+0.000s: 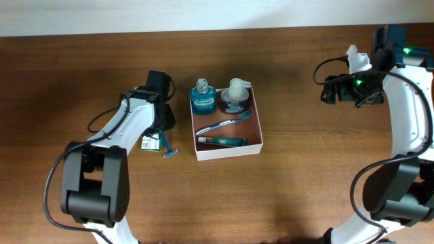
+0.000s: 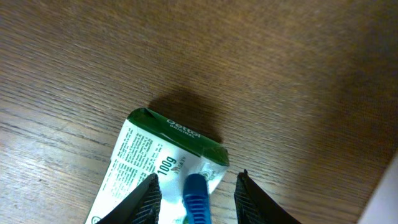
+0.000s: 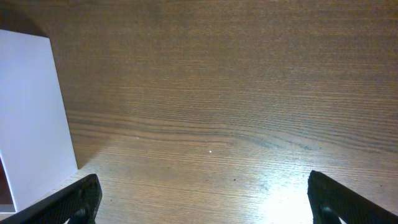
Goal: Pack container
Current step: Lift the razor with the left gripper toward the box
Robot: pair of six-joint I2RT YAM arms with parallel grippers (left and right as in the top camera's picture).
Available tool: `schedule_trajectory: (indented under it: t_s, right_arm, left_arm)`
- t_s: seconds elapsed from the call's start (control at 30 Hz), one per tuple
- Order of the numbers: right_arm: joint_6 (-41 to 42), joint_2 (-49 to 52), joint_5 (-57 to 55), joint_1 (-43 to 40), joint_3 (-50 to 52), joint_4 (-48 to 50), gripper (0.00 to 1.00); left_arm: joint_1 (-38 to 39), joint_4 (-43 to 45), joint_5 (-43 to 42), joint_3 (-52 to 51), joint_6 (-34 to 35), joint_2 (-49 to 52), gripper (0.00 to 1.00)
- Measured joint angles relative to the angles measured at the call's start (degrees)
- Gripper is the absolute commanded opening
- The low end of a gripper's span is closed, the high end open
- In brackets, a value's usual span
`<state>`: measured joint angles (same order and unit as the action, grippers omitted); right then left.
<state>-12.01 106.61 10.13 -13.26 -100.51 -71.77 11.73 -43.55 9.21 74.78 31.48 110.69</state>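
Observation:
The container [image 1: 228, 152], a shallow white-walled box with a reddish-brown inside, sits mid-table. It holds a teal bottle [image 1: 203, 98], a white-topped blue bottle [image 1: 235, 98], a blue toothbrush [image 1: 224, 124] and a green tube [image 1: 222, 140]. Left of it lie a green-white packet [image 1: 150, 143] and a blue razor [image 1: 168, 150]. My left gripper [image 1: 161, 132] is over them. In the left wrist view its open jaws [image 2: 198, 200] straddle the razor's blue handle [image 2: 196, 193], which lies on the packet [image 2: 149, 162], with gaps on both sides. My right gripper [image 1: 330, 89] is open and empty [image 3: 202, 199] to the right of the container.
The container's white wall [image 3: 31, 112] shows at the left of the right wrist view, and a pale edge [image 2: 388, 199] shows at the lower right of the left wrist view. The table is dark brown wood [image 1: 305, 183]. A white strip runs along the far edge [image 1: 169, 13].

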Motion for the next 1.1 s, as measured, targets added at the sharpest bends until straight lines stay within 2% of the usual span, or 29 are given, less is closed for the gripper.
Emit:
schedule_trajectory:
  t_s: [0.1,0.17,0.27,0.67,0.83,0.93,1.1]
  right_arm:
    - [0.04,0.0,0.02,0.0,0.0,-0.02,0.98]
    - [0.02,0.0,0.02,0.0,0.0,0.0,0.98]
    - [0.0,0.0,0.02,0.0,0.0,0.0,0.98]
    - [0.02,0.0,0.02,0.0,0.0,0.0,0.99]
    - [0.0,0.0,0.02,0.0,0.0,-0.02,0.98]
    - [0.04,0.0,0.02,0.0,0.0,0.0,0.99]
    - [0.04,0.0,0.02,0.0,0.0,0.0,0.98]
  left_arm:
    - [0.0,0.02,0.04,0.0,-0.2,0.33,0.18]
    - [0.0,0.11,0.0,0.02,-0.33,0.33,0.16]
    - [0.02,0.24,0.0,0.02,-0.24,0.33,0.08]
    - [0.0,-0.22,-0.04,0.55,-0.87,0.33,0.05]
    - [0.0,-4.57,-0.04,6.05,-3.19,0.42,0.05]
    - [0.0,-6.71,-0.2,10.64,-3.87,-0.04,0.0]
    - [0.52,-7.67,-0.46,14.25,-4.5,-4.52,0.01]
